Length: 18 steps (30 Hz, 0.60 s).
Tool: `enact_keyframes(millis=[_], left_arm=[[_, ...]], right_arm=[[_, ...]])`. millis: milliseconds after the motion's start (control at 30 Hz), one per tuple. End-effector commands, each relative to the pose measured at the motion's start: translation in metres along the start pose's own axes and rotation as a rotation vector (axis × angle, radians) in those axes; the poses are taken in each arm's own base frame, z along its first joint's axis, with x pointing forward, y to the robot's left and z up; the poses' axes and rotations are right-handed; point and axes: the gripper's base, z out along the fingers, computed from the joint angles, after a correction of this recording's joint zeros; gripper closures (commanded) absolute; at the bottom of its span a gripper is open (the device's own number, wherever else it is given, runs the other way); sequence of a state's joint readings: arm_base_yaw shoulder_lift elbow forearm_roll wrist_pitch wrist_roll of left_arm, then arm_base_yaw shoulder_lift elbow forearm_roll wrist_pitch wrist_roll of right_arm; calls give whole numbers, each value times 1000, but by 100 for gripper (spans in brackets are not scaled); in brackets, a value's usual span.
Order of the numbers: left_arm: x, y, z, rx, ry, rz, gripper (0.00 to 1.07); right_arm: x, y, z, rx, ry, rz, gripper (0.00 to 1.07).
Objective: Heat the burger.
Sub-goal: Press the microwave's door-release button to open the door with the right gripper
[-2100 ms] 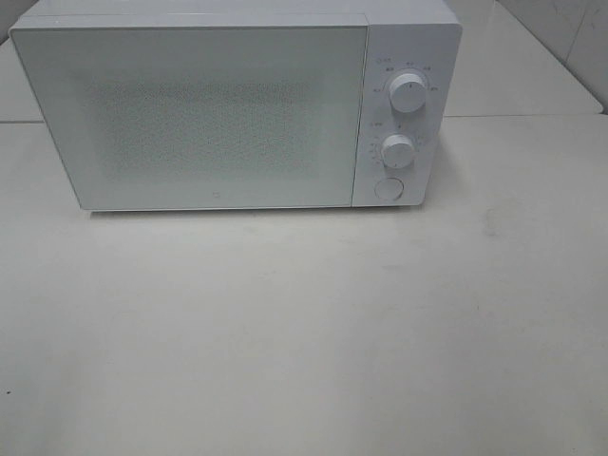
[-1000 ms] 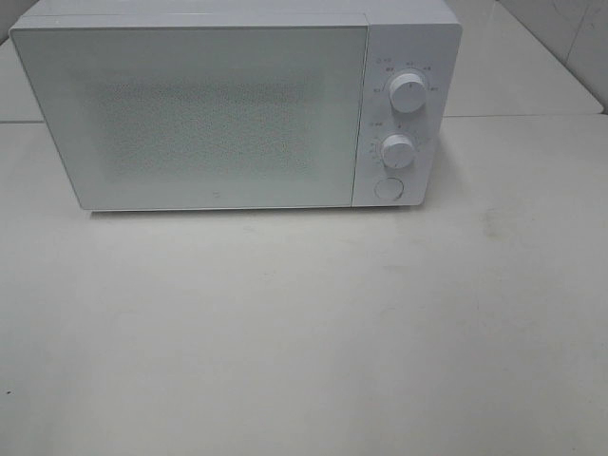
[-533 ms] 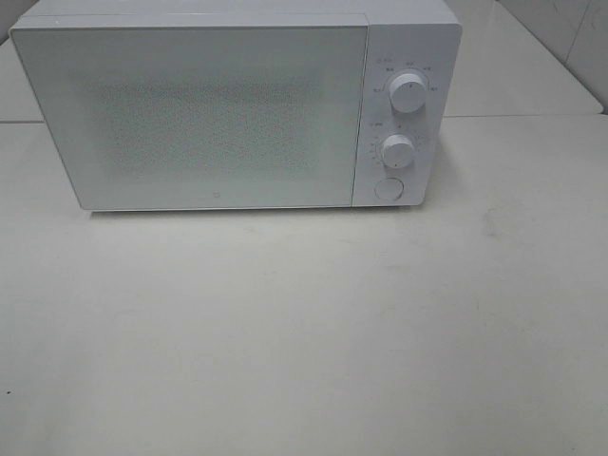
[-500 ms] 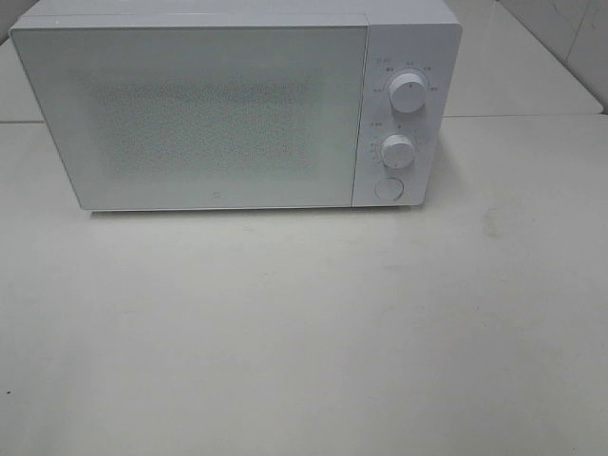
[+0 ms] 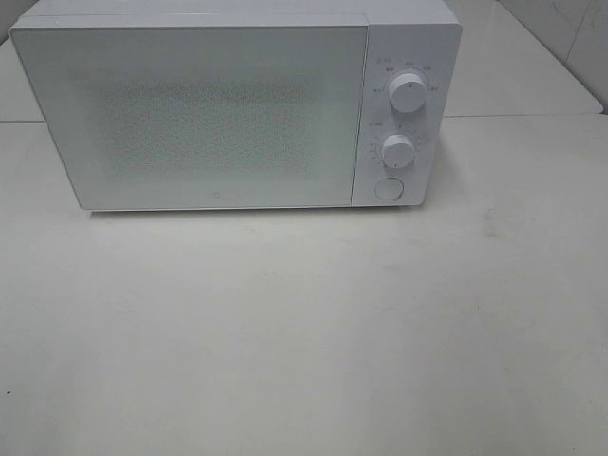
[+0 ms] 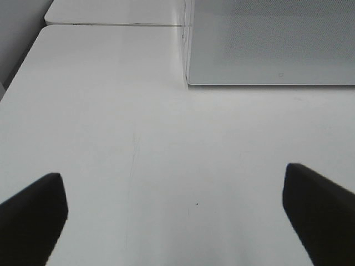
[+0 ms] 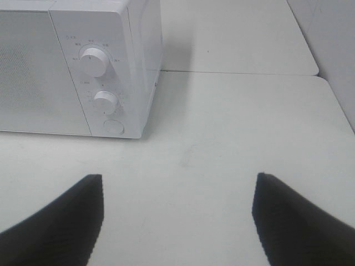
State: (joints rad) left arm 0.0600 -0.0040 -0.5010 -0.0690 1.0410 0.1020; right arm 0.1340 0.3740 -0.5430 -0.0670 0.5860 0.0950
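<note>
Burger placement cannot be read from any view: no bun shows on the counter [image 5: 304,332], and the microwave [image 5: 418,47] has its frosted door [image 5: 190,114] shut, hiding whatever is inside. The burger may be in there or out of frame.

On the left, the left tool [image 6: 175,188] hangs low over bare counter in front of the door's left corner, its jaws spread wide with nothing between them. The door fills most of the microwave's front and shows no handle. To its right is the control panel: an upper knob [image 5: 407,92], a lower knob [image 5: 398,150] beneath it, and a round button [image 5: 388,188] at the bottom. Further right, the right tool [image 7: 177,188] faces that panel from a little way back, likewise wide open and empty.

The step in hand looks like working the panel, and the right tool is the one placed for it. If the door must open, a straight, centred press on the round button with one fingertip is probably best, with the left tool kept out of the door's swing. If a knob must turn, the jaws should close squarely across it and rotate without pushing, since the microwave might slide on the smooth counter.
</note>
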Motion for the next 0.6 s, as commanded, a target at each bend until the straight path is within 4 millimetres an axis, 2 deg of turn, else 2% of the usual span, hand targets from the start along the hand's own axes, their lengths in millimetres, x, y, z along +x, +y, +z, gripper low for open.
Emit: enact_keyframes(millis=[33,100,133,200,367,600], left_arm=[[2,-1,-2,5,-19,-8,9],[2,-1,-2,5,-19,-8,9],[2,-1,-2,5,-19,-8,9],[2,-1,-2,5,-19,-8,9],[2,-1,-2,5,-19,-8,9],[2,-1,-2,5,-19,-8,9]], right_arm=[[-6,0,3,-1,-23,-5,33],[-10,1,16,-2,-2,-7,33],[-10,1,16,-2,-2,-7,33],[-14,2,32,-5,14,-10,33],[-19,4,49,-9,13,-12,33],[-28,7,84,-22,-18,-12,33]])
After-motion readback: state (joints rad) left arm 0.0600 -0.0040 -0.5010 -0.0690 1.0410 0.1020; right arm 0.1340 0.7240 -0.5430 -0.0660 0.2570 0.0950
